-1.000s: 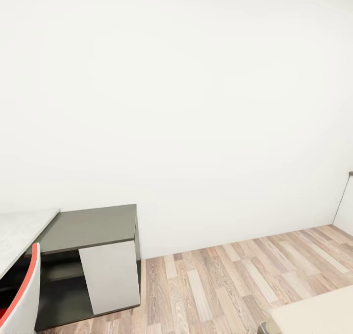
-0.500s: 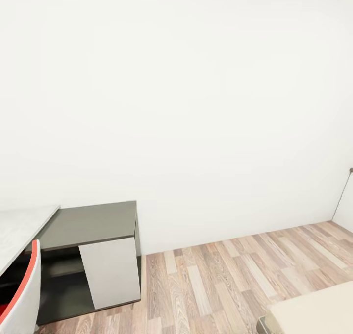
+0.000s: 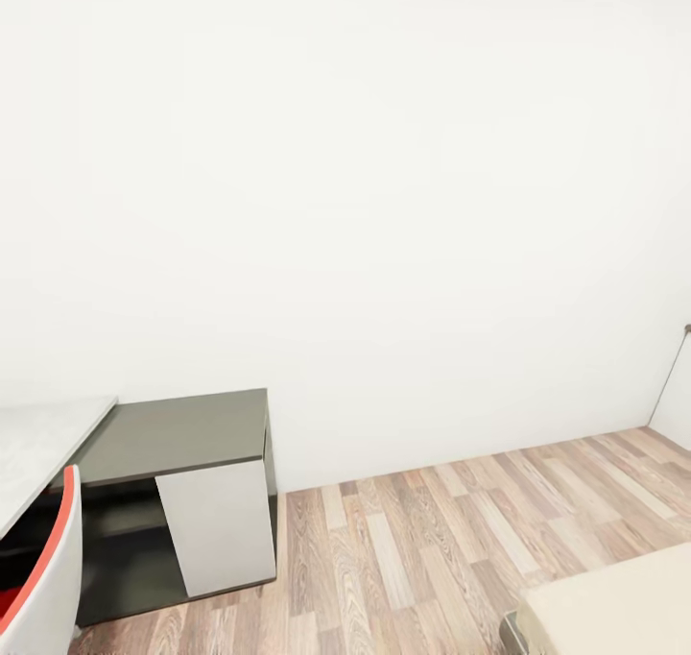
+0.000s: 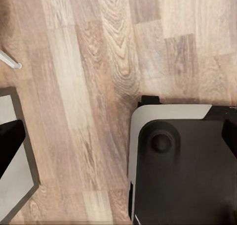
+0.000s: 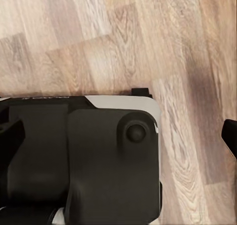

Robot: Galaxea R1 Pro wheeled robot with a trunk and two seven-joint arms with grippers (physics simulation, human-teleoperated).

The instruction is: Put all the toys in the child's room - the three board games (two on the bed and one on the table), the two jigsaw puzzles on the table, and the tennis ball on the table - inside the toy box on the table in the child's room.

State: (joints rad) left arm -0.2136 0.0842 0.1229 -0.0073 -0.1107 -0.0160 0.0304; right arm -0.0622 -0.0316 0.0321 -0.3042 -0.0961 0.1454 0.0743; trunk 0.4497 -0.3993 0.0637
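Head view faces a white wall (image 3: pixel 365 175), a dark cabinet (image 3: pixel 178 501) and wood floor (image 3: pixel 432 540). No toys visible. Whether my jaws are wide or narrow, I cannot tell.

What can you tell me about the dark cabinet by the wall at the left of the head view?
The dark cabinet is a low, boxy unit with a matte dark grey-green top and sides. One pale grey front panel covers its right part; the left part is open, showing a shelf inside. It stands upright on the wood floor, its back to the white wall, and adjoins a pale desk top. Nothing rests on top.
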